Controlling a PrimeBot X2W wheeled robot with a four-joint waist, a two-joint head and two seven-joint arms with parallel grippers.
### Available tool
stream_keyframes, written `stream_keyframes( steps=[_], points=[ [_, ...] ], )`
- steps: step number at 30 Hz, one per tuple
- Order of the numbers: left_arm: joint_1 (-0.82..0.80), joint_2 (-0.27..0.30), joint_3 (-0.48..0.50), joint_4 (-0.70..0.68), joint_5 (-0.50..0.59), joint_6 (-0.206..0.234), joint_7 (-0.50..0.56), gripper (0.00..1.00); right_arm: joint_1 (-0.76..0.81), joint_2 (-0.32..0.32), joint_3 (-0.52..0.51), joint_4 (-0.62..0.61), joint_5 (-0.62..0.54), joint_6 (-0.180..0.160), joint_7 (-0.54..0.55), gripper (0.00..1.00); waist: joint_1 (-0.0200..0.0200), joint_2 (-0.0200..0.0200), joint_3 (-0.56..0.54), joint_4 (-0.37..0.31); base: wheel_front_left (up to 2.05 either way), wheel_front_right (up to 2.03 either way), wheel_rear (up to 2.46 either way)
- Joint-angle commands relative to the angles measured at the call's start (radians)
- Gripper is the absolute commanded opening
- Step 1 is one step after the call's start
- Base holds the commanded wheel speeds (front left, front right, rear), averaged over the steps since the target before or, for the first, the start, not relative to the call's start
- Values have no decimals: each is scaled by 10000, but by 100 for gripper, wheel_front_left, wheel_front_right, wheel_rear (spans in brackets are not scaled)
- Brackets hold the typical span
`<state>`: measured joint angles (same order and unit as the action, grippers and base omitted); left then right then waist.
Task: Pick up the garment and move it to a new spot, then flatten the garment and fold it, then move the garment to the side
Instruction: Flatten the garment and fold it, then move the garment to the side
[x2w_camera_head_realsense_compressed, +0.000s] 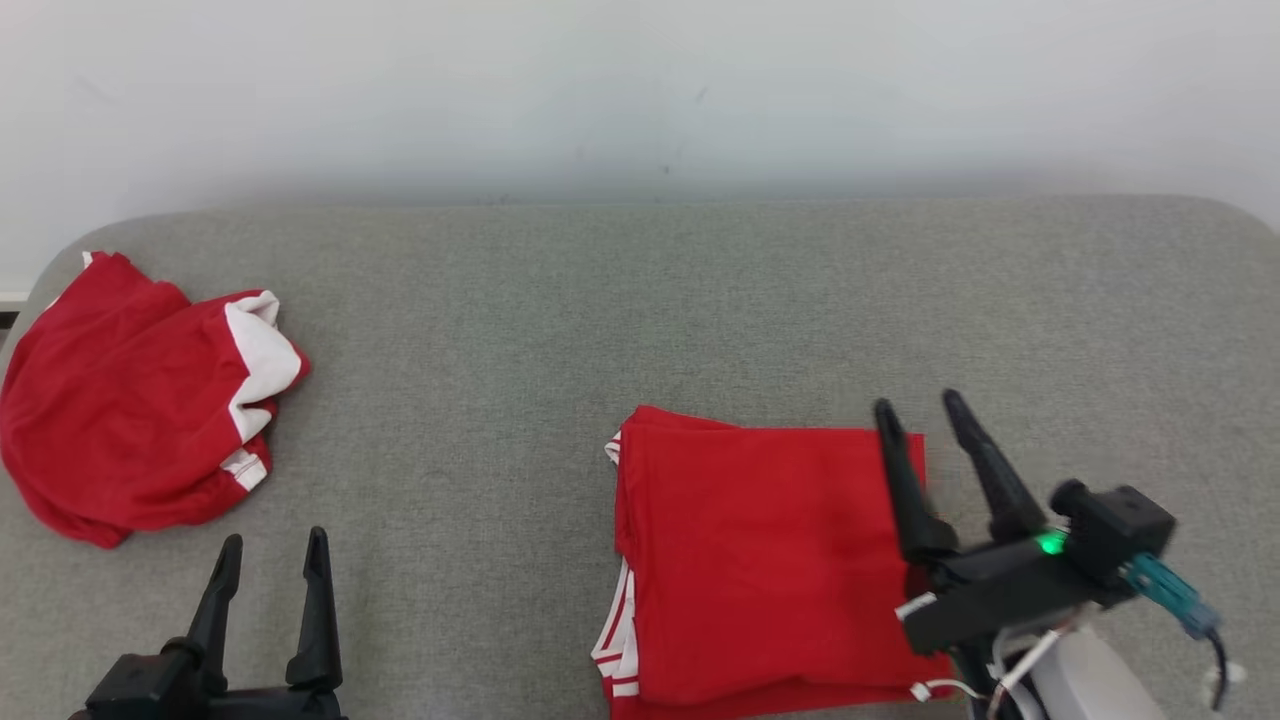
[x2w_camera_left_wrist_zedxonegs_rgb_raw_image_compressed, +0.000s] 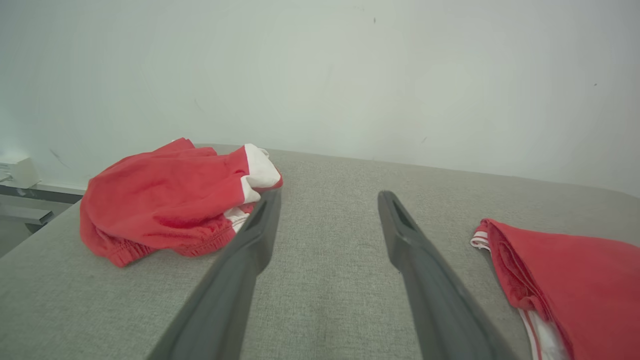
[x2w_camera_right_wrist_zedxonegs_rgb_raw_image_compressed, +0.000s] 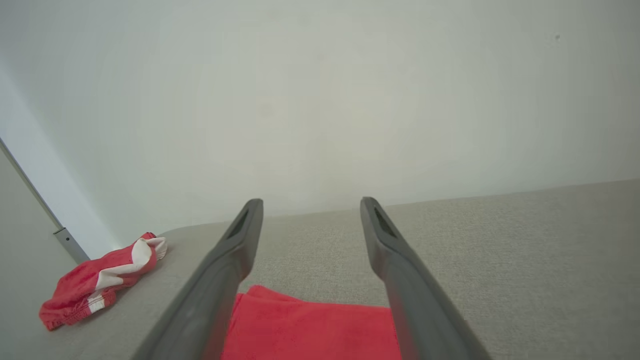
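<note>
Here, the grey fabric-covered tabletop (x2w_camera_head_realsense_compressed: 640, 300) carries two garments. The red cloth garment with white-striped trim (x2w_camera_head_realsense_compressed: 760, 560) lies as a neat rectangle near the front edge, right of centre; it appears already folded and awaiting its move to the side. A crumpled red-and-white garment (x2w_camera_head_realsense_compressed: 130, 400) sits well apart at the left. The right gripper (x2w_camera_head_realsense_compressed: 916, 400) stands over the fold's right edge, fingers apart, holding nothing. The left gripper (x2w_camera_head_realsense_compressed: 275, 537), likewise spread, waits clear at lower left.

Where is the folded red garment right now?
In the head view the folded red garment lies right of centre on the grey surface, its right edge beside the right gripper; the crumpled garment sits far left.
</note>
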<state>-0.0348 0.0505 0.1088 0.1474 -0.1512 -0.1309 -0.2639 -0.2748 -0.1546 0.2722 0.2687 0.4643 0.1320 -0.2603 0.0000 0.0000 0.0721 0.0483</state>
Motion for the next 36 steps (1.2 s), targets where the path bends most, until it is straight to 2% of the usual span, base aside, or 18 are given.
stream_keyframes(
  steps=[1,7,15,36],
  points=[
    [108,0,54,-56,42,16,-4,100,391,-92,-291,-320,-212,-28,-52,100,0,0,-69,-93,0,0,0],
    [233,1,120,-117,101,16,-4,100,1666,-25,-1310,-1313,-814,-29,-52,100,0,0,-174,-202,0,0,0],
    [519,-1,155,-236,349,16,-4,100,2992,237,-1939,-1901,-1591,-29,-38,100,0,0,-466,-336,0,0,0],
    [883,1,14,-125,792,38,-4,100,3798,499,-2286,-1553,-2223,-29,-38,100,0,0,-725,-107,0,0,0]
  ],
)
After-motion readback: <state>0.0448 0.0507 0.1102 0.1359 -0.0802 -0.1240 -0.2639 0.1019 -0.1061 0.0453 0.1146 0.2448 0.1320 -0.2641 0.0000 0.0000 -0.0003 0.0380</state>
